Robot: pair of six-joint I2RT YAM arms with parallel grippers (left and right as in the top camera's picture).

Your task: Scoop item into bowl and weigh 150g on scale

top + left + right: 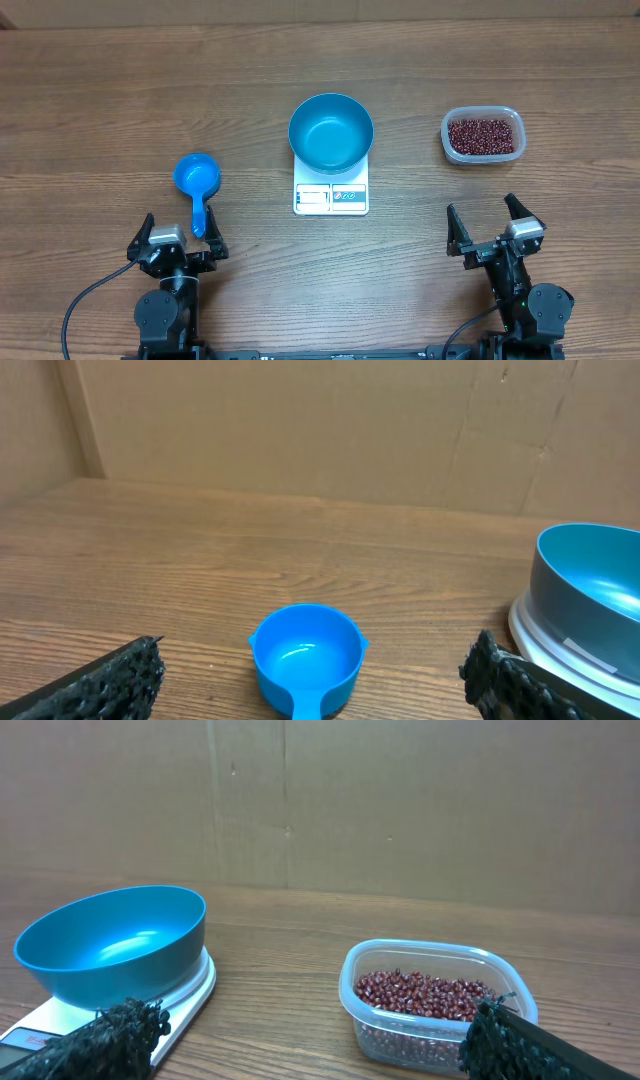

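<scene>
Left gripper: fingers spread wide, nothing between the pads that they touch. Dark, rough-textured pads sit at either lower corner of the left wrist view. The handle of the blue scoop points back toward this gripper. Seen from overhead, its end lies inside the gap, nearer the inboard finger; whether it touches that finger I cannot tell. The scoop cup sits upright on the table, just ahead of the fingers, its inside plain glossy blue. Right gripper: fingers likewise spread wide and holding nothing, held well above the near part of the table. Ahead of it, slightly to its outboard side and apart from the fingers, stands a small clear tub, rectangular with rounded corners. The beans lie in it, a loose layer of small dark red-brown ovals covering its floor; all of them that show are in the tub. Centre of the table, between the two arms and farther out: the white scale, its display and button panel facing the robot. The teal-blue bowl sits upright on the scale, covering the rear of the platform and overhanging it a little, the front panel left showing. The bowl's inside shows only smooth blue with a highlight. Display digits too small to read. Scoop well to the left of the scale, tub well to the right, neither touching it. Wood-grain tabletop; a brown cardboard wall stands behind it in both wrist views.
</scene>
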